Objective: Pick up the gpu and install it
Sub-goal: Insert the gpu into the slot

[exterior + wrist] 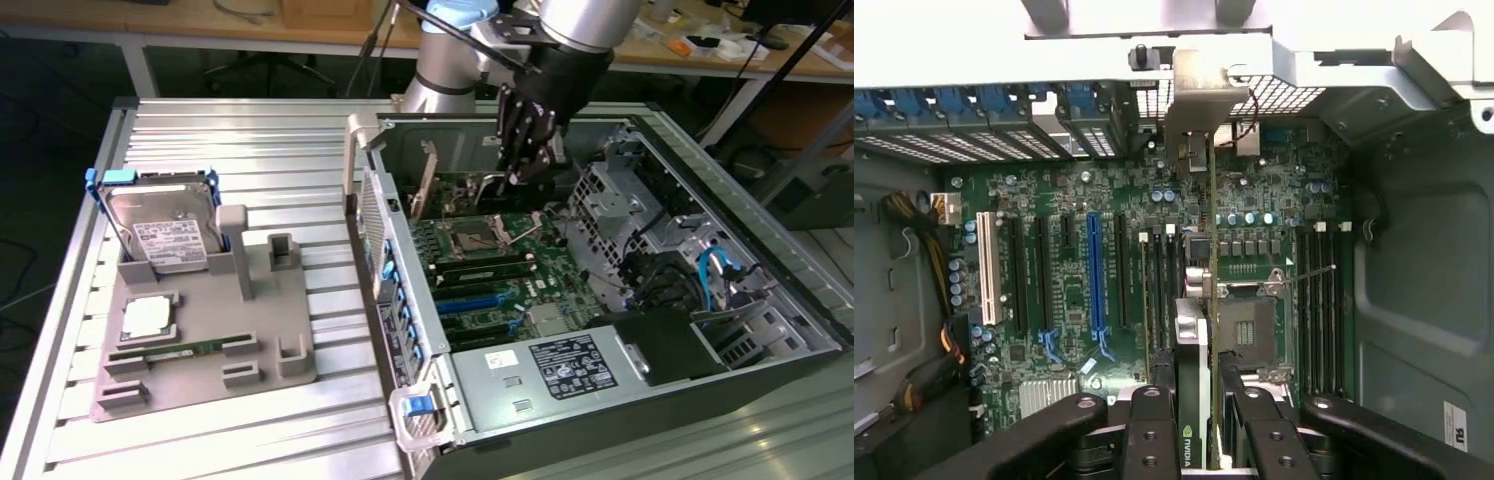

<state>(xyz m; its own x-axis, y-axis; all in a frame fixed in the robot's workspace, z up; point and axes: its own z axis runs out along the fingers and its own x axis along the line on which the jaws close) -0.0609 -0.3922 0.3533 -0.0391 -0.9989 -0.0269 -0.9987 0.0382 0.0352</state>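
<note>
Black jaws pinch the gpu [1194, 372] — upright inside the open computer case [747, 205], over its motherboard [1069, 300].

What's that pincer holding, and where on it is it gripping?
The pincer pinches the gpu across its flat faces, at the end far from its metal bracket.

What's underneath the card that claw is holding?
The motherboard, with its expansion slots and processor socket, lies under the gpu in the gripper. The strip directly beneath the card's edge is covered.
</note>
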